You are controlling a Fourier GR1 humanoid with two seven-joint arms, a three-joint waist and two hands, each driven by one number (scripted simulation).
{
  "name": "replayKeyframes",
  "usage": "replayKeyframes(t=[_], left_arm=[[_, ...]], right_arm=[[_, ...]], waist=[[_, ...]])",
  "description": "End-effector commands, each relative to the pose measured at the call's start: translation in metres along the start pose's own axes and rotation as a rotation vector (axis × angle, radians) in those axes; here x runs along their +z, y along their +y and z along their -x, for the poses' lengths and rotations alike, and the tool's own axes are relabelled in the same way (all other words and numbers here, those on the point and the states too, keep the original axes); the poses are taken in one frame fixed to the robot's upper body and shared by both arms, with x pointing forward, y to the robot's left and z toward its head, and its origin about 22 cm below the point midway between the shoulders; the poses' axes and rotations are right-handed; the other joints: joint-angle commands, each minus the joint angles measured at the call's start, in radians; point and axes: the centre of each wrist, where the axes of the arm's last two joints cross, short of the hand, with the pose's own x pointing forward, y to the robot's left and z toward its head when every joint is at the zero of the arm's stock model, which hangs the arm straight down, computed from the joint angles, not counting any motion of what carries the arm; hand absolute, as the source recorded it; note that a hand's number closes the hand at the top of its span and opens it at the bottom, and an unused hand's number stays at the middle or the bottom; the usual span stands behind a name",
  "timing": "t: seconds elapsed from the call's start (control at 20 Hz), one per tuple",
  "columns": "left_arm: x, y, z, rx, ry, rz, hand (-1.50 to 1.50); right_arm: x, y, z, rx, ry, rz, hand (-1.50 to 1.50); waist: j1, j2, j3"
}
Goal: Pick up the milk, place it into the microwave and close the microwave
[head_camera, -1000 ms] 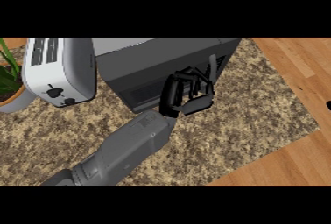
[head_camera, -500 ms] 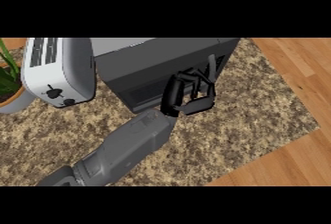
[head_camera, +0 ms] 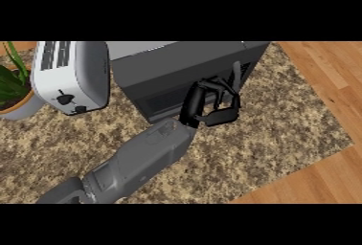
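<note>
the milk can't be seen anywhere. it is not on the counter (head_camera: 283, 124) and not in the hand. i think it is already inside the microwave (head_camera: 176, 67), but the pictures can't show that. the microwave's front looks shut or almost shut, and no gap can be seen. so the pick up and put in steps look done, and the door step looks done or very close. what may be left is a last push and taking the arm away.

the left hand (head_camera: 218, 116) is right up at the front of the microwave, near its right side. its black fingers are curled in, and nothing shows inside them. its grey arm comes in from the near left corner of the counter. the right hand is not in the picture.

the microwave is a big dark grey box with flat, smooth sides and a lighter top. it sits at the far edge of the counter, near the middle. the counter top is stone with brown and cream speckles, and it looks rough and bumpy. next to the microwave, toward the far left corner, is a toaster (head_camera: 71, 76). it is white, round at the corners and shiny, with slots on top and a dark knob. at the left edge is a green leafy plant (head_camera: 10, 86) in a round pot. past the counter's right edge there are smooth brown wood planks (head_camera: 325, 72).
</note>
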Motion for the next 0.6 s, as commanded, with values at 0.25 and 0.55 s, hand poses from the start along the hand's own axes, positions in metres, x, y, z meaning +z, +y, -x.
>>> replayKeyframes(t=[0.25, 0.55], left_arm=[[0.009, 0.033, 0.030, -0.039, 0.186, -0.229, 1.50], [0.016, 0.034, 0.037, -0.037, 0.194, -0.209, -1.50]], right_arm=[[0.007, 0.001, -0.012, 0.019, 0.008, 0.022, -1.50], [0.011, 0.005, -0.018, 0.017, 0.022, 0.034, -1.50]], waist=[[0.055, -0.005, -0.005], [0.068, -0.006, -0.005]])
